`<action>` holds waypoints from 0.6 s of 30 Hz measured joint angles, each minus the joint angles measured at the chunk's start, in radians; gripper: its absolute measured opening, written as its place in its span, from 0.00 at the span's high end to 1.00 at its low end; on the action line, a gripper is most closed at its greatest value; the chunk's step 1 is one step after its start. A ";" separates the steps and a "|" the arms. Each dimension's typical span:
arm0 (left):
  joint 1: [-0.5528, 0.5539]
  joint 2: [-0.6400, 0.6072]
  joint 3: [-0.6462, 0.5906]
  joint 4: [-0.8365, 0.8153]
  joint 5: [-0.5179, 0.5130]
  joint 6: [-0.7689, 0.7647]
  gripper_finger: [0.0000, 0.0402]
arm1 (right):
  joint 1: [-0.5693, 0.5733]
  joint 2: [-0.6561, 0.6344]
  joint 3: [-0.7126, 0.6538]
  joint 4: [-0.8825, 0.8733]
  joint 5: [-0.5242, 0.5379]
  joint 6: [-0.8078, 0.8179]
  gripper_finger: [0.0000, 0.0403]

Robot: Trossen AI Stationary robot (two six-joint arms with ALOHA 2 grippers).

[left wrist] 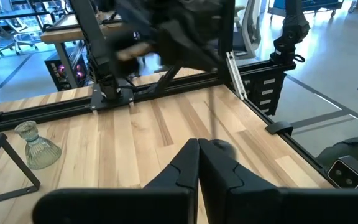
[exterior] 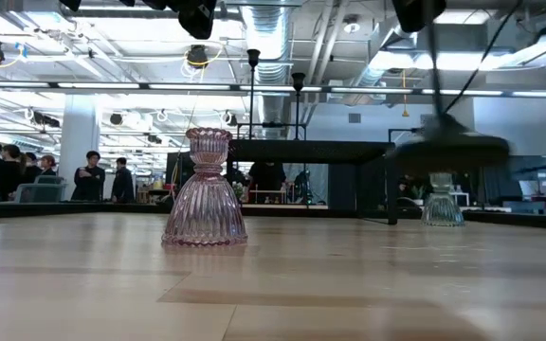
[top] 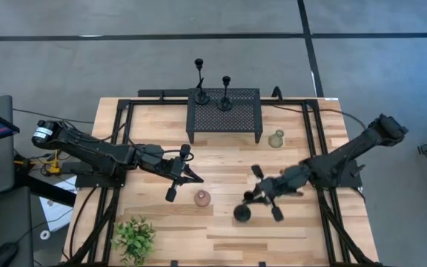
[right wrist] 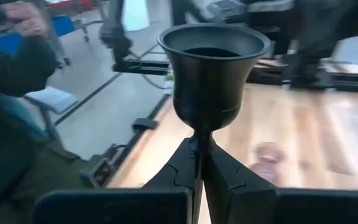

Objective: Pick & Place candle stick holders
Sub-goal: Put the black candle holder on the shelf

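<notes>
Near the table's (top: 221, 230) front, right gripper (top: 262, 194) jaws clench the black candlestick's (right wrist: 213, 74) stem; two more candlesticks (top: 199, 81) stand on the mesh riser (top: 224, 119). Left gripper (top: 186, 174) jaws are clenched empty.

The right arm reaches in high from the table's right edge, its right claw (top: 262, 194) clamped tight on a thin stem just under the cup, while the left arm waits mid-table, left claw (top: 199, 179) closed, fingers pressed together.
</notes>
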 joint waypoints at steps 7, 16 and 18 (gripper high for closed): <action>0.021 0.000 0.000 0.000 -0.005 0.002 0.98 | -0.217 -0.153 0.000 -0.131 -0.156 -0.091 1.00; 0.118 0.000 0.000 -0.010 -0.113 -0.001 0.98 | -0.562 -0.215 0.076 -0.292 -0.381 -0.149 1.00; 0.128 0.000 0.001 -0.018 -0.112 -0.001 0.98 | -0.608 -0.202 0.108 -0.296 -0.430 -0.151 1.00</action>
